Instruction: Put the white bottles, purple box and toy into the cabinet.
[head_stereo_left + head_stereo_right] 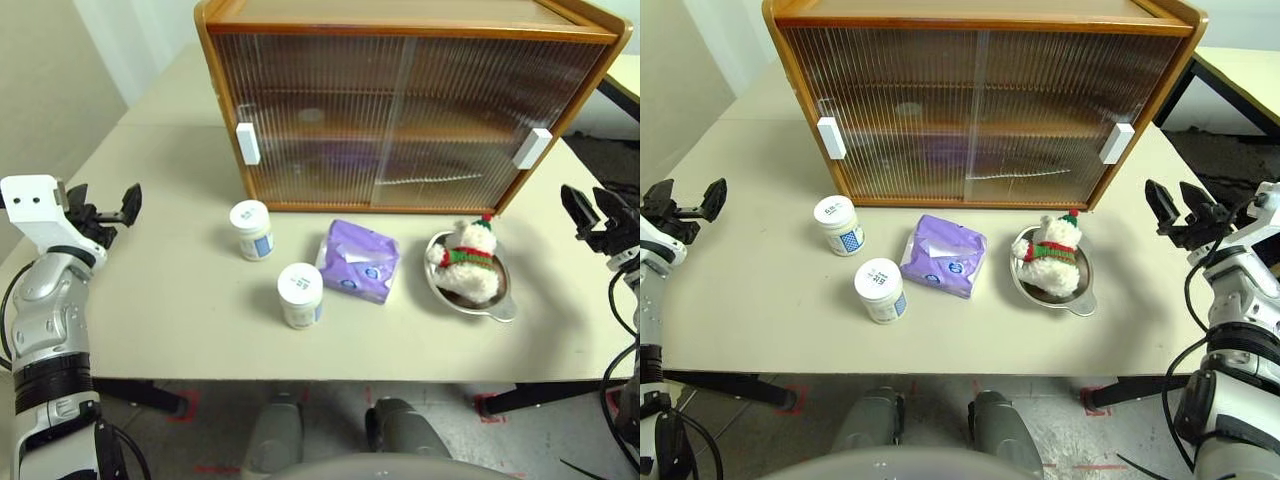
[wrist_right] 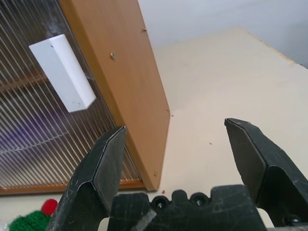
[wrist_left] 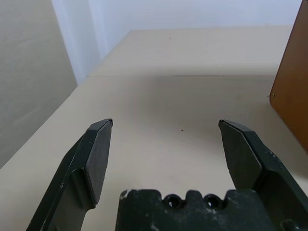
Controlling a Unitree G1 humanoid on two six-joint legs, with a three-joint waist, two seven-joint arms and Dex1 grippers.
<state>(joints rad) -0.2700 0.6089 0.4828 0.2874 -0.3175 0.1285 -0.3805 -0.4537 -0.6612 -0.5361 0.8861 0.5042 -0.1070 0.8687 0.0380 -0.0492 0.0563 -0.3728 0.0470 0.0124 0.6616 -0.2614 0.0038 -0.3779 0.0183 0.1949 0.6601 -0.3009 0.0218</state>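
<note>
The cabinet [image 1: 400,100] stands at the back of the table with both ribbed sliding doors closed. In front of it stand two white bottles [image 1: 252,229] [image 1: 301,295]. The purple box [image 1: 359,260] lies to their right. The toy [image 1: 467,260], a white bear with a green hat with a red pompom, sits in a shiny metal dish [image 1: 500,305]. My left gripper [image 1: 105,205] hovers open over the table's left edge, far from the bottles. My right gripper [image 1: 1177,205] hovers open at the table's right side, beside the cabinet's right end. Both hold nothing.
A white handle [image 1: 247,143] sits on the left door and another white handle [image 1: 532,148] on the right door. A second table [image 1: 625,75] shows at the far right. Bare tabletop [image 1: 170,300] lies left of the bottles.
</note>
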